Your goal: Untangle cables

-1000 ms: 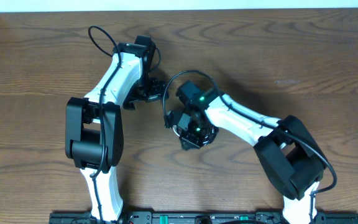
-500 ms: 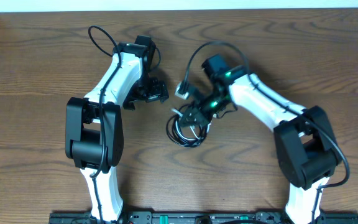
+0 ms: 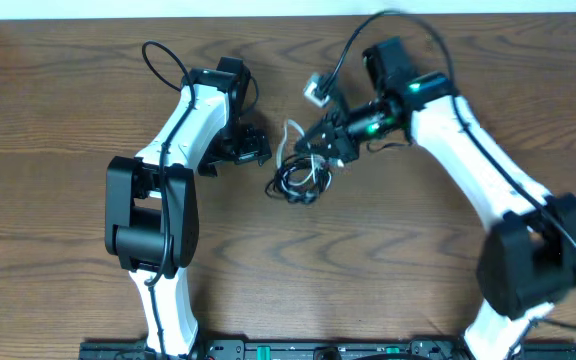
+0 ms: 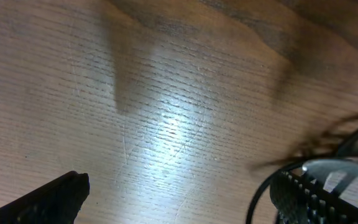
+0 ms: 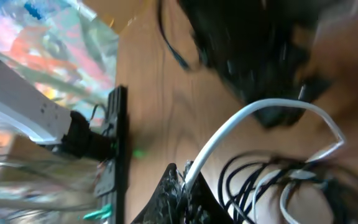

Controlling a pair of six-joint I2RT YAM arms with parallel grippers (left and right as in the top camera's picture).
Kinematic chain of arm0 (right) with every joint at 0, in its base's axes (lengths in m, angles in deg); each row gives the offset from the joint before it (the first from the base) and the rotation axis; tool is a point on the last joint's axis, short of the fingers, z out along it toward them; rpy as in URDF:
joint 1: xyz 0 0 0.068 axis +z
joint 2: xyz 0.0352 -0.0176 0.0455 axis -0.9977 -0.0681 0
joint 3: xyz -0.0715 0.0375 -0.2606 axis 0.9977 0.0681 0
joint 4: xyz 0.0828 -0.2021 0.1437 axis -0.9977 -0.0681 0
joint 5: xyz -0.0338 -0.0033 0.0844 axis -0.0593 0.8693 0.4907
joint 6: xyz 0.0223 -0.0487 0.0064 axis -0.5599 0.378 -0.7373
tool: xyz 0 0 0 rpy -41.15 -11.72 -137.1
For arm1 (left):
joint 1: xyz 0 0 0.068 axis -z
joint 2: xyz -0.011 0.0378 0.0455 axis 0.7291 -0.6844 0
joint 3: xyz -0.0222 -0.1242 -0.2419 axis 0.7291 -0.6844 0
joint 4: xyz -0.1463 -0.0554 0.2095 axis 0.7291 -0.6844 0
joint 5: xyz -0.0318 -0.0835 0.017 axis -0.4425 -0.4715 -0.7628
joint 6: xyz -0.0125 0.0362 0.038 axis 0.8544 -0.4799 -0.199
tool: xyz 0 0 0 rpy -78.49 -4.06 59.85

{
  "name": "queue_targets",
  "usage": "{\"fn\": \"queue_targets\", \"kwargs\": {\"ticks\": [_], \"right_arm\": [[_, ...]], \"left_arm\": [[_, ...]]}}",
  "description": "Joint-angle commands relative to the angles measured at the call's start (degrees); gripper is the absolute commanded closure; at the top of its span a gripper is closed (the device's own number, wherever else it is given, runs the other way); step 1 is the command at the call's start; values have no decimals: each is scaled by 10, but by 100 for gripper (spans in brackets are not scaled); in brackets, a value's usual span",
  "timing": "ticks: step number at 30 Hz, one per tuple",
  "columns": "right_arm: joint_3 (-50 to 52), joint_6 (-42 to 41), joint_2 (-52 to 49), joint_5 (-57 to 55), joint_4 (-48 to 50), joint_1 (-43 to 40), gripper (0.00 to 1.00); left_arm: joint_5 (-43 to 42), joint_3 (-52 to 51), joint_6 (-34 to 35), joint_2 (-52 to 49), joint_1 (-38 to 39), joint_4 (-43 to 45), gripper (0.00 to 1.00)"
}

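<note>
The cables lie tangled at the table's middle. The black cable (image 3: 295,186) is a small heap of loops, also seen in the right wrist view (image 5: 250,180). The white cable (image 3: 292,134) rises out of the heap, and a bend of it (image 3: 315,89) sticks up behind. My right gripper (image 3: 322,140) is shut on the white cable (image 5: 260,109), which runs out from between the fingertips (image 5: 188,182) in an arc above the wood. Just left of the heap, my left gripper (image 3: 252,152) stands open and empty (image 4: 179,208); a black loop (image 4: 258,194) lies by its right finger (image 4: 309,198).
The wooden table (image 3: 58,120) stretches to both sides. A white wall edge (image 3: 168,8) bounds the far side. A black rail (image 3: 298,350) runs along the near edge between the arm bases.
My right gripper has closed on the white cable and moved up and toward the far side, drawing it up out of the heap. The heap shifted slightly toward the far side. The left arm stayed still.
</note>
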Motion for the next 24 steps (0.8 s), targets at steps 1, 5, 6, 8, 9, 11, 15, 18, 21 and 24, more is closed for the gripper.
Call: {"fn": "queue_targets", "kwargs": {"ticks": [1,5,6,8,9,11,15,18,21,24], "right_arm": [[-21,8,70,-11,20,-5,99],[-21,7,120,-51,58,-5,99],[-21,6,128,-61,64,-5,99],[-21,-3,145,-89,80,-5,99],[-21,-6,151,-101,88,-5,99],[-21,-6,161,-129,104,-5,99],[-21,-23,168,-183,128,-6,99],[-21,-46,172,-218,165,-12,99],[-21,-89,177,-218,230,-25,99],[-21,-140,185,-218,304,-40,99]], "left_arm": [[7,2,-3,-6,-2,-3,2],[7,2,-3,-6,-2,-3,2],[7,2,-3,-6,-2,-3,2],[7,2,-3,-6,-2,-3,2],[7,2,-3,-6,-2,-3,2],[7,2,-3,-6,-2,-3,2],[7,2,-3,-6,-2,-3,2],[7,2,-3,-6,-2,-3,2],[7,2,-3,-6,-2,-3,2],[7,2,-3,-6,-2,-3,2]]}}
